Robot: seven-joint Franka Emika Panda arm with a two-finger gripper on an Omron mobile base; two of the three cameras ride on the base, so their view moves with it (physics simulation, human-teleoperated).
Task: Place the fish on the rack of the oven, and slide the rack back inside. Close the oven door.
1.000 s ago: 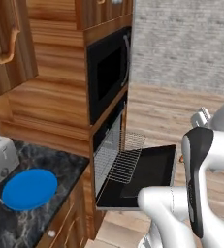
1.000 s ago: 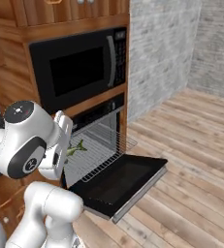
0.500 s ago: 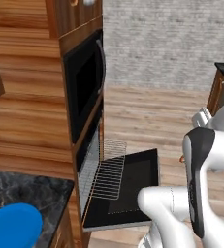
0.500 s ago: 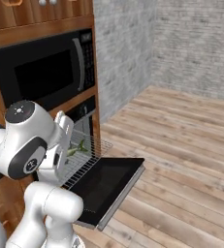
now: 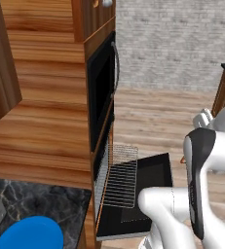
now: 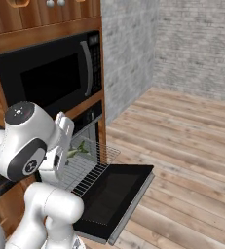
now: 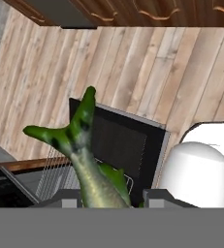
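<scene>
Small green-tan fish (image 7: 87, 164) gripped between the two dark finger tips of the hand (image 7: 111, 197), tail pointing to 12 o'clock. Below, at 6 o'clock of the black wall oven (image 5: 102, 146), black drop-down door (image 6: 115, 192) lying open. Silver wire rack (image 5: 122, 175) pulled out over the door. Blue round plate (image 5: 30, 235) on the dark stone worktop (image 5: 41, 202).

fish (image 7: 87, 164): you see green, yellowish belly
rack (image 5: 121, 177): silver-grey wire grid
oven door (image 6: 115, 197): black
plate (image 5: 28, 236): blue
worktop (image 5: 41, 204): dark marbled
floor (image 6: 192, 146): light wood planks
</scene>
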